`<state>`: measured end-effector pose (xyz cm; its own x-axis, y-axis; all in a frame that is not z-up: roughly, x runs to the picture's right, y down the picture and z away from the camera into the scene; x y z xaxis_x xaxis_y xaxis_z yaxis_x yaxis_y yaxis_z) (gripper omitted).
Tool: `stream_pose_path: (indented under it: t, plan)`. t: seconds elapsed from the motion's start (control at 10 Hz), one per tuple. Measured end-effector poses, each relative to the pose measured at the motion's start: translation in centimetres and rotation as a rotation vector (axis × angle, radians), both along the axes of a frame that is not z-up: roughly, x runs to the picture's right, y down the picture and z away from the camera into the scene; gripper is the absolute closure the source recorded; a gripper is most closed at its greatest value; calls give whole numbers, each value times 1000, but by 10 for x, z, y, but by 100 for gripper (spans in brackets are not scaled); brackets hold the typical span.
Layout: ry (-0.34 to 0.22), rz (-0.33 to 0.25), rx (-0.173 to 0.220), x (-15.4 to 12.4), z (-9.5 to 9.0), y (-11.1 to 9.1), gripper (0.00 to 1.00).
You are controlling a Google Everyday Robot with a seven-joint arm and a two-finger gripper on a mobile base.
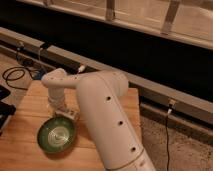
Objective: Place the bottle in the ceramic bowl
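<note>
The green ceramic bowl [56,135], with pale rings inside, sits on the wooden table [25,150] at the front left. My gripper [63,112] hangs down from the white wrist [56,82], right behind the bowl's far rim. A small whitish piece [71,115] shows at the gripper's lower end and may be the bottle. The rest of it is hidden and I cannot tell how it is held. My thick white arm [107,120] fills the middle of the view and covers the table to the bowl's right.
A black cable [15,75] coils on the floor beyond the table's far left corner. A dark object [4,107] stands at the left edge. A grey rail [160,92] runs behind the table. Gravel floor [185,145] lies to the right.
</note>
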<state>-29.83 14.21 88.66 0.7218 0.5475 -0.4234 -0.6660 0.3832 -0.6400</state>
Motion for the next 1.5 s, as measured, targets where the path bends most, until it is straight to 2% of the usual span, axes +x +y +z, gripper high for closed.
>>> stream_pose_path:
  t: [0.2, 0.5, 0.7, 0.8, 1.1, 1.3, 1.5]
  plan:
    - [-30, 5, 11, -4, -2, 1, 100]
    - [-74, -3, 44, -11, -5, -4, 100]
    - [-82, -28, 65, -13, -7, -10, 100]
    - [-78, -46, 85, -11, -10, -21, 100]
    - [-20, -75, 164, 20, -14, -73, 100]
    - [27, -80, 207, 45, -35, -107, 100]
    - [72, -69, 226, 80, -61, -119, 100]
